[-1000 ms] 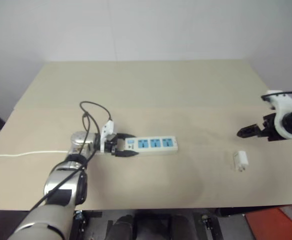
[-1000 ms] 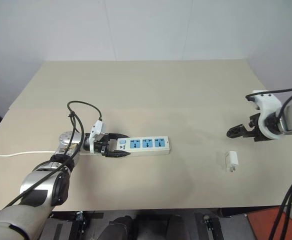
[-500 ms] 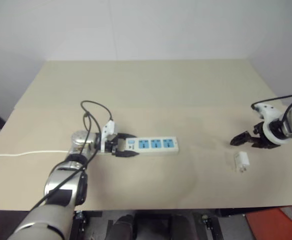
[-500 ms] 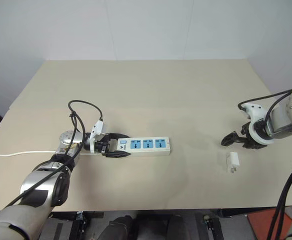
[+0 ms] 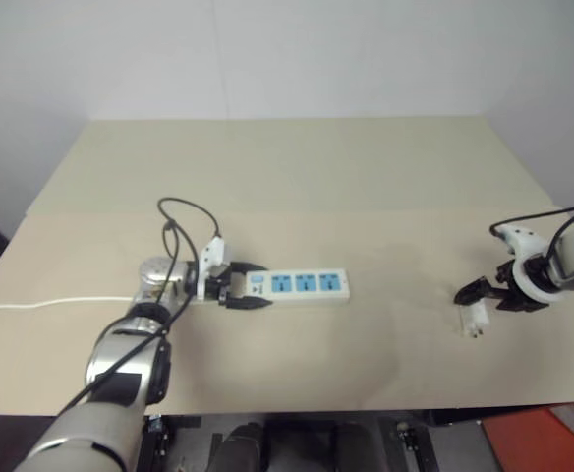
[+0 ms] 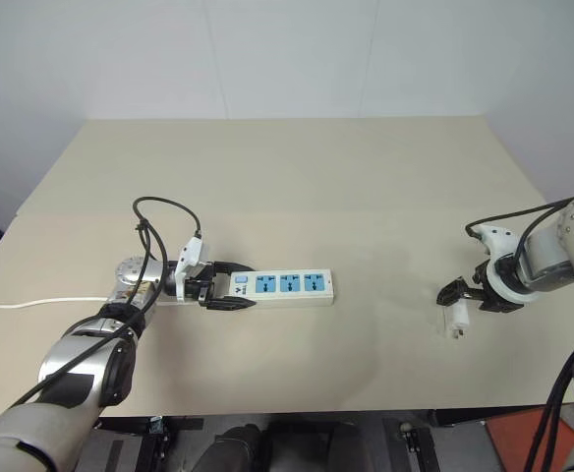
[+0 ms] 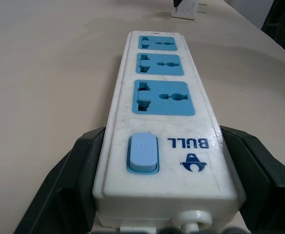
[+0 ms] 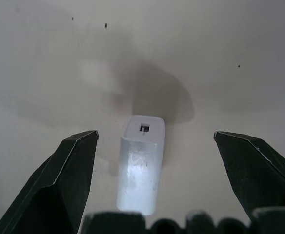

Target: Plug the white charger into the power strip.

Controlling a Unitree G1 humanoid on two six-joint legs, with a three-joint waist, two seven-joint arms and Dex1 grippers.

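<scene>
The white charger [image 8: 140, 165] is seen lying on the table [image 5: 297, 167] near its right front edge, framed between the wide-spread jaws of the right gripper [image 6: 461, 292], apart from both fingers. Farther left, the switch end of the power strip [image 5: 297, 285] is clasped by the left gripper [image 5: 240, 285], its three blue sockets facing up.

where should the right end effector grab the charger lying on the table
Probably by the charger's two long flat sides, coming from above. It lies flat on the table, and the right end effector hangs open over it, a finger either side. Keep the pronged end clear for the strip.
</scene>
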